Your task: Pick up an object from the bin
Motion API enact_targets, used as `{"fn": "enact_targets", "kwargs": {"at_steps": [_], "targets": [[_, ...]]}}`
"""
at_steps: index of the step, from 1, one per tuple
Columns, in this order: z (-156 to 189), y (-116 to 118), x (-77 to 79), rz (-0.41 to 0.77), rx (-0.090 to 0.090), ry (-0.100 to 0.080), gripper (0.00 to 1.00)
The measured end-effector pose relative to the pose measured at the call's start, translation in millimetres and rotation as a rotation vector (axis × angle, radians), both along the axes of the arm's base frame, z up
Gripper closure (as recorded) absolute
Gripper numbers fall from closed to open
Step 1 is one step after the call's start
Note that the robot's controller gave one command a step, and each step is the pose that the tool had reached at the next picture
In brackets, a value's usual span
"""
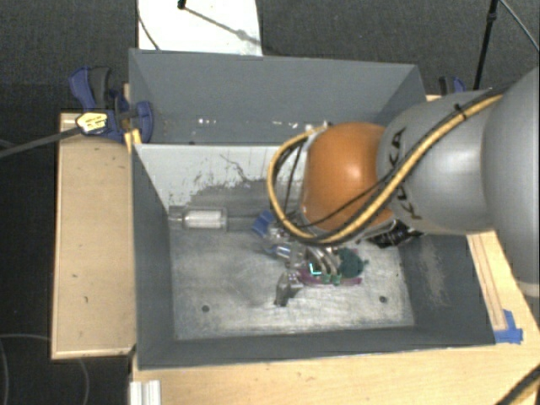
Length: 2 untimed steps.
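Observation:
My gripper (287, 289) hangs below the orange-covered wrist, low over the bin floor a little right of its middle. Just to its right lies a small cluster: a dark green rounded piece (351, 266) and a flat purple strip (329, 280) beneath it, both partly hidden by the wrist. A blue piece (263, 224) lies just behind the gripper, near the back wall. I see nothing held in the gripper.
A pale, clear cylinder (202, 219) lies at the foot of the back wall on the left. The arm and its cables cover the bin's right rear part. Bare floor stretches to the left and front of the gripper.

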<state>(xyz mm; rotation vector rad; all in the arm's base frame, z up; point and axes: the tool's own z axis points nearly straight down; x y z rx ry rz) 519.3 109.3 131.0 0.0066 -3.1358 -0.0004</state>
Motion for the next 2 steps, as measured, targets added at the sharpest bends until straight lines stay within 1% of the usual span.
{"fn": "enact_targets", "kwargs": {"at_steps": [1,2], "targets": [[-45.8,-69.2,28.7,0.003,-0.004,-0.004,0.00],[-42.8,-63.3,28.8,0.006,0.002,-0.007,1.00]]}}
